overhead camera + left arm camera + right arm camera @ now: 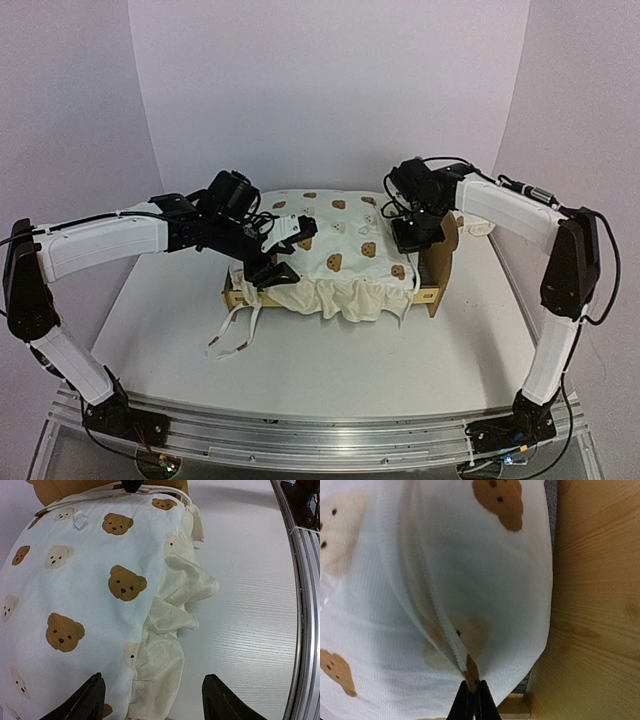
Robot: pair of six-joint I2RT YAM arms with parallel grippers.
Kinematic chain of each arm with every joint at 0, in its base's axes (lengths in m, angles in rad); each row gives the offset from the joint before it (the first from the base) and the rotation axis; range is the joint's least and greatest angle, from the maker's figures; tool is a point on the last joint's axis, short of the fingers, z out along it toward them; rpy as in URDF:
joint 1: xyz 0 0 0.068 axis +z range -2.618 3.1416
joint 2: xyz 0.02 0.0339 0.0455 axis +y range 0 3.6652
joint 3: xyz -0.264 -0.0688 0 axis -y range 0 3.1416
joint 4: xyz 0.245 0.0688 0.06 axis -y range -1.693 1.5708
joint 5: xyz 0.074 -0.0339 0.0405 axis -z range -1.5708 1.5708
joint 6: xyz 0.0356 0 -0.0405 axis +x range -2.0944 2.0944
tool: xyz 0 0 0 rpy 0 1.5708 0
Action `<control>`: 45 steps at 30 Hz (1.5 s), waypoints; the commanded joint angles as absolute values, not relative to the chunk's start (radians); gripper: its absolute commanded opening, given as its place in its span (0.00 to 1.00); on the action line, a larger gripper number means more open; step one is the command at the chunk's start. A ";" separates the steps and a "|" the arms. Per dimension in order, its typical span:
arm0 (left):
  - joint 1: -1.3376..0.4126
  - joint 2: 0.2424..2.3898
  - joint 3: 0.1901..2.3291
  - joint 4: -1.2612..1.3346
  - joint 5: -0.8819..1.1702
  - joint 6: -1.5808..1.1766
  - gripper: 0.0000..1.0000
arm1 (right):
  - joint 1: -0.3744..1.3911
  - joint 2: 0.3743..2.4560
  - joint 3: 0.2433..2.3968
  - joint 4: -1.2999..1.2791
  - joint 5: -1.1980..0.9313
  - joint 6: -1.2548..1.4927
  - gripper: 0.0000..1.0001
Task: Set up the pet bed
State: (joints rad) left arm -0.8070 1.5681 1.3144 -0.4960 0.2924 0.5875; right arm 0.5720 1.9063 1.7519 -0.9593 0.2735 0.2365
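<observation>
The left claw hangs open at the left end of the pet bed, a small light plywood frame with a dark grey base that stands in the middle of the white table, well apart from both arm bases. In the left wrist view, one dark finger is over the cream bear-printed mattress cushion and the other is over bare table, with the cushion's ruffled edge between them; whether either finger touches the cloth cannot be told. Thin white ties with brown ends trail from the bed's left corner onto the table. The cushion lies on the frame, and its ruffle spills over the near rail. At the right end, just beside the upright plywood headboard, the right claw is closed, its tips pressed together on a raised fold of the cushion fabric.
</observation>
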 commanded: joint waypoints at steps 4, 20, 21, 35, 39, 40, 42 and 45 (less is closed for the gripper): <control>-0.807 1.559 1.352 -0.451 0.309 0.557 0.67 | 0.580 1.616 1.539 -0.959 -0.016 0.234 0.00; -0.807 1.589 1.343 -0.430 0.313 0.586 0.66 | 0.880 1.523 1.258 -0.993 -0.357 0.156 0.42; -0.807 1.586 1.339 -0.432 0.313 0.588 0.66 | 0.880 1.515 1.260 -1.007 -0.343 0.152 0.47; -0.849 1.585 1.296 -0.442 0.368 0.509 0.63 | 0.826 1.406 1.156 -1.068 0.017 0.529 0.39; -0.926 1.622 1.258 -0.423 0.389 0.441 0.60 | 0.823 1.298 0.943 -0.785 0.068 0.746 0.40; -0.943 1.641 1.255 -0.411 0.395 0.420 0.60 | 0.822 1.279 0.897 -0.697 0.072 0.794 0.41; -0.976 1.689 1.254 -0.381 0.408 0.397 0.60 | 0.823 1.269 0.836 -0.557 0.083 0.857 0.40; -1.006 1.761 1.229 -0.305 0.435 0.419 0.62 | 0.833 1.302 0.810 -0.420 0.055 0.813 0.42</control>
State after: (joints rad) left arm -0.9737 1.6725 1.2616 -0.4159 0.3803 0.4454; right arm 0.8232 1.2823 0.8365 -0.7374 0.0366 0.7253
